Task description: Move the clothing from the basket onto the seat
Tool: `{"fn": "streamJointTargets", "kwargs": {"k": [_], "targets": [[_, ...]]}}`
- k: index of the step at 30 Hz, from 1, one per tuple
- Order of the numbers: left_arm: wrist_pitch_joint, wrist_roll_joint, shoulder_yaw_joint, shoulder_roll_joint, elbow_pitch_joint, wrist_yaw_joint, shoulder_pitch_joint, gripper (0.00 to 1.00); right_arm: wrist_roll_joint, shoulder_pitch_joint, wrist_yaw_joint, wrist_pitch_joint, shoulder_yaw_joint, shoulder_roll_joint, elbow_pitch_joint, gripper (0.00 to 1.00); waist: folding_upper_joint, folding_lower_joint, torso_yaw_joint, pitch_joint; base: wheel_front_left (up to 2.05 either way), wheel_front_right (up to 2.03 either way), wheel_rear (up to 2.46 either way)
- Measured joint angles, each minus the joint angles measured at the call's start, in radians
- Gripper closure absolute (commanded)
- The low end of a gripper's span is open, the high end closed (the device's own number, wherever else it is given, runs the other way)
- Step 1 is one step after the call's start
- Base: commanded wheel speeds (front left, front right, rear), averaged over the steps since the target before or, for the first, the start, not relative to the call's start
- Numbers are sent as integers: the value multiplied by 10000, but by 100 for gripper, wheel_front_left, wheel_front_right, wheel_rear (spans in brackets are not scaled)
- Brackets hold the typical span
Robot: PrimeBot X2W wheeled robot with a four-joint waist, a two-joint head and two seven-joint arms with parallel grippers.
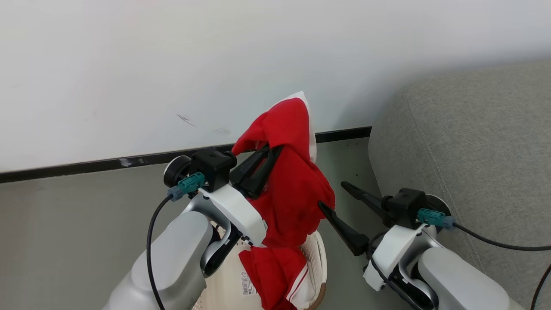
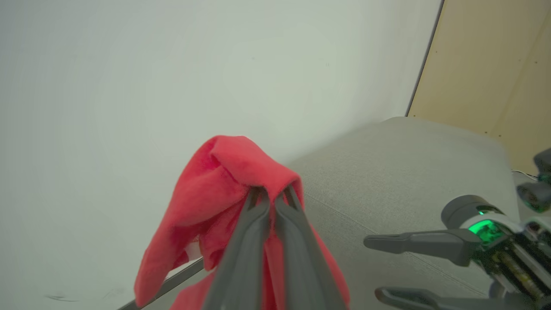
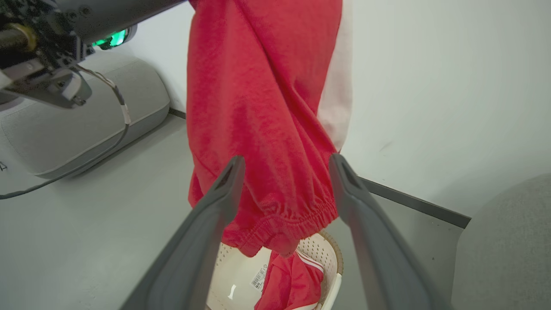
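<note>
1. Step in hand: transfer of the first garment. The left hand [image 1: 275, 150] is clenched on a fold of the lifted garment [image 1: 297, 189], which hangs from it above the basket [image 1: 320, 258]
2. The right hand [image 1: 332, 194] is released; its fingers [image 3: 215, 202] stand wide apart on either side of the hanging cloth and grasp nothing
3. The second garment [image 1: 271, 275] lies in the basket, wholly inside the rim
4. The seat [image 1: 473, 142] stands just beside the basket, on the robot's right; neither garment is on it yet
5. Next move, as judged: close the right hand on the hanging cloth above the basket, then open the left. Keep the hem clear of the basket rim
</note>
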Motion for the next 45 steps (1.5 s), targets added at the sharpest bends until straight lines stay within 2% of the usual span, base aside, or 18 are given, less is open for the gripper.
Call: {"fn": "streamJointTargets", "kwargs": {"k": [7, 20, 21, 22, 23, 24, 25, 26, 34, 45], "targets": [[86, -88, -445, -44, -313, -2, -10, 100, 105, -621, 0, 40, 740, -157, 399, 0, 0, 0, 175, 37, 0, 0, 0], [267, -433, -1632, -75, -1028, -2, -21, 100, 876, -1260, 0, 98, 1854, -40, 1392, 0, 0, 0, 583, 99, 0, 0, 0], [272, -520, -1705, -77, -1076, -2, -21, 100, 932, -1298, 0, 100, 1956, -12, 1482, 5, 0, 0, 619, 96, 0, 0, 0], [274, -573, -1770, -81, -1126, -2, -22, 100, 980, -1359, 0, 100, 2029, 27, 1582, 48, 0, 0, 656, 92, 0, 0, 0], [274, -627, -1833, -81, -1170, -2, -22, 100, 1014, -1407, 0, 98, 2061, 65, 1643, 63, 0, 0, 691, 86, 0, 0, 0], [276, -652, -1879, -82, -1204, -2, -22, 100, 1043, -1450, 0, 98, 2080, 94, 1691, 91, 0, 0, 724, 81, 0, 0, 0], [278, -698, -1925, -82, -1229, -2, -23, 100, 1066, -1493, 0, 98, 2094, 113, 1766, 91, 0, 0, 758, 73, 0, 0, 0], [316, -715, -1975, -81, -1250, -2, -23, 100, 1085, -1548, 0, 98, 2105, 119, 1858, 100, 0, 1, 789, 66, 0, 0, 0], [349, -955, -2080, -79, -1250, -2, -7, 100, 1358, -1645, 0, 50, 2186, 119, 2288, 100, 0, 1, 938, -30, 0, 0, 0], [336, -1333, -1356, 265, -886, 100, 279, 100, 1676, -1782, 2, 23, 1638, 90, 2548, 100, 0, 1, 752, -126, 0, 0, 0]]}}
